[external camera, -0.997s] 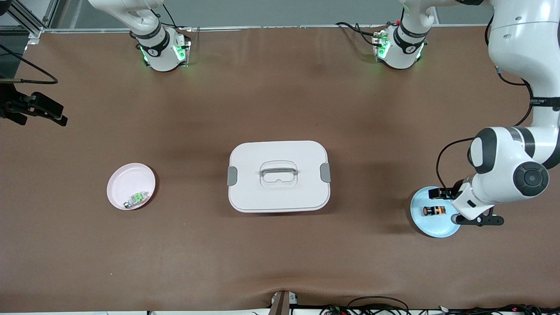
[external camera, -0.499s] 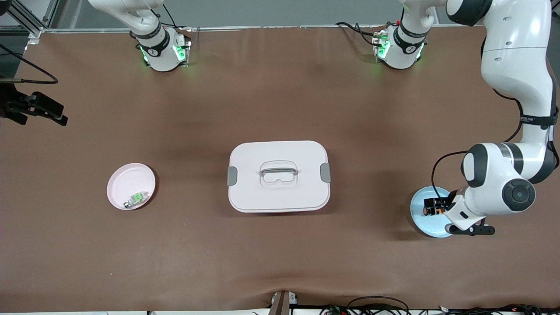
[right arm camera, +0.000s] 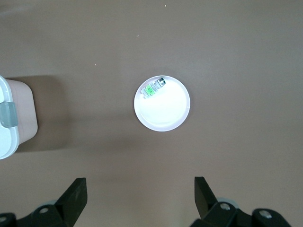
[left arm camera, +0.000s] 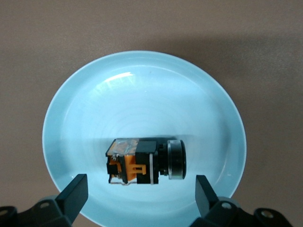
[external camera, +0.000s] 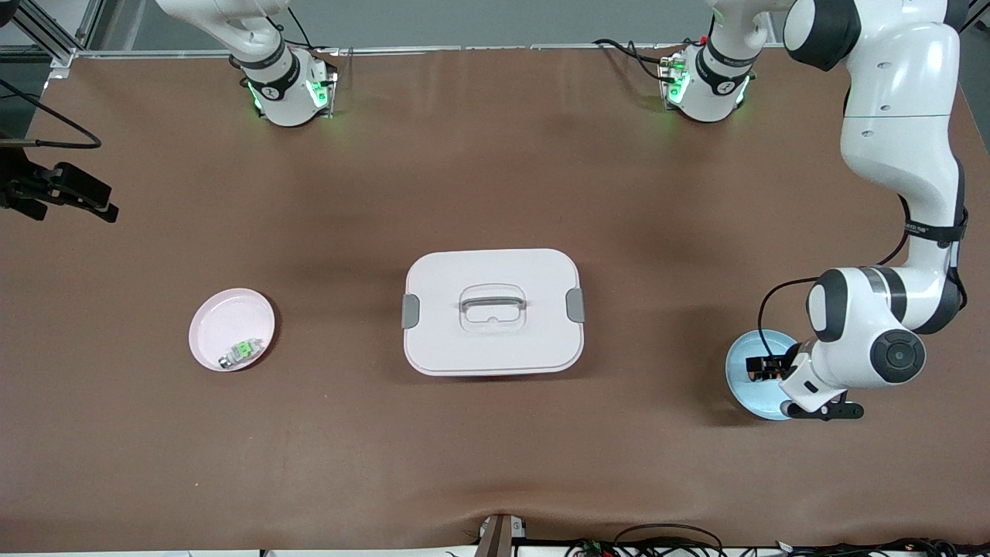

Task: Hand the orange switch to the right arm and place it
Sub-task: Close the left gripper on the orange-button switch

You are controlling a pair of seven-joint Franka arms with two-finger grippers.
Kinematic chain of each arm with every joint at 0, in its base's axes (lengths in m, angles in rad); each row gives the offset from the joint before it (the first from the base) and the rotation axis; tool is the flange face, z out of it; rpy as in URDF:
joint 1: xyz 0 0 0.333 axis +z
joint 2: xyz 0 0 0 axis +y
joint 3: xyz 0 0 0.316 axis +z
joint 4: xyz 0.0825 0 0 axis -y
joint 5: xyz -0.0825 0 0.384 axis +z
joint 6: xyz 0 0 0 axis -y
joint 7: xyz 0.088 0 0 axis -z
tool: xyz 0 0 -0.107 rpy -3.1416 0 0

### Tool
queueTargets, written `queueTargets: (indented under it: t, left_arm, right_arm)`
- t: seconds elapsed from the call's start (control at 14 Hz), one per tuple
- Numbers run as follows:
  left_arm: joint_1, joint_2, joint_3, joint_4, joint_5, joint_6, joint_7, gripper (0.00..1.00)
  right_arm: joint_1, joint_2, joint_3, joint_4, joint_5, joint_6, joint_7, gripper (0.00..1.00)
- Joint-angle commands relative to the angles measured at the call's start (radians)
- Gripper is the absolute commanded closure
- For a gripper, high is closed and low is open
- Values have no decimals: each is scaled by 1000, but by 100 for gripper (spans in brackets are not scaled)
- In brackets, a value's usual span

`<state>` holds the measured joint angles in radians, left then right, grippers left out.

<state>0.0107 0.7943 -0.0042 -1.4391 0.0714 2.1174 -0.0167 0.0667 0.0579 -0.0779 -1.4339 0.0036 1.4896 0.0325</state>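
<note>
The orange switch (left arm camera: 144, 163), a small black and orange part with a silver ring, lies on its side in the light blue plate (left arm camera: 142, 90) at the left arm's end of the table. My left gripper (left arm camera: 140, 189) is open just over it. Its fingers stand wide on either side of the switch and do not touch it. In the front view the left gripper (external camera: 767, 368) covers much of the switch (external camera: 760, 370) on the blue plate (external camera: 754, 401). My right gripper (right arm camera: 140, 191) is open and empty, high over the table, at the left edge of the front view.
A pink plate (external camera: 228, 321) holding a small green-and-silver part (external camera: 238, 353) sits toward the right arm's end; both show in the right wrist view, plate (right arm camera: 163, 113) and part (right arm camera: 154, 88). A white lidded box (external camera: 493, 311) with a handle stands mid-table.
My left gripper has moved over the blue plate and come down over the switch, which now sits between its open fingers. The right arm has not visibly moved.
</note>
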Motion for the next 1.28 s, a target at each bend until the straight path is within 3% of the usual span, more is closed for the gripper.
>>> queueTargets:
  t: [0.0,1.0,1.21]
  left_arm:
    - [-9,34,7,37,16,18,4,0]
    - [-6,74,6,46,15,73,-35,0]
    - [-8,72,6,46,13,72,-43,35]
  right_arm:
    - [-30,-15,7,-10,4,-9,4,0]
    - [-42,-12,15,-10,7,-45,10,0]
    - [-48,-12,10,-10,7,-58,10,0]
